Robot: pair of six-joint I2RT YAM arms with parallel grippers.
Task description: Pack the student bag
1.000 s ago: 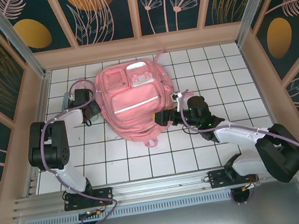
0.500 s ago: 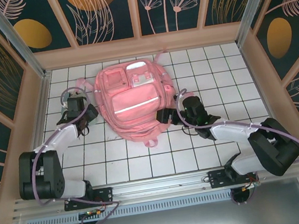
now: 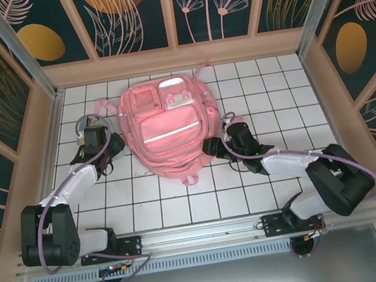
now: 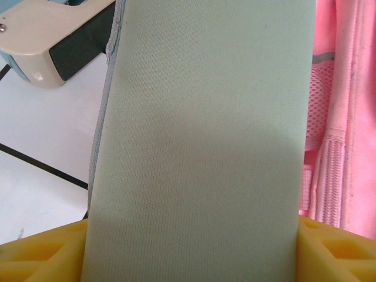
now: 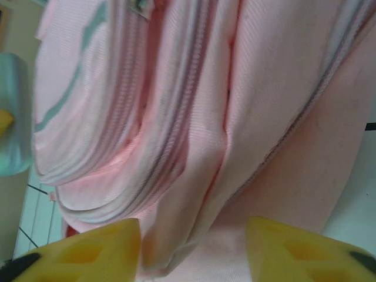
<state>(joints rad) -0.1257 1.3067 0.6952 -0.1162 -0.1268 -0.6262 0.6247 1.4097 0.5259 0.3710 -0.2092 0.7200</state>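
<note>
both student bag (image 3: 165, 127) edges crowded: left end effector (image 3: 97, 140) clamps pencil case (image 4: 200, 135), right end effector (image 5: 194, 249) grip unclear.

A pale green fabric case (image 4: 200, 141) sits clamped between the yellow fingers (image 4: 41, 255), pink backpack (image 4: 343, 117) beside it.

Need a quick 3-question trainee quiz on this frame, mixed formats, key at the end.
1. Multiple choice: what sits between the fingers of the left gripper? A) a pale green case B) a pink strap C) nothing
2. True or false: the bag stands upright on the table.
3. Short answer: which gripper has the bag's pink fabric between its fingers?
Key: 1 A. 2 False, it lies flat, pockets up. 3 The right gripper.
</note>
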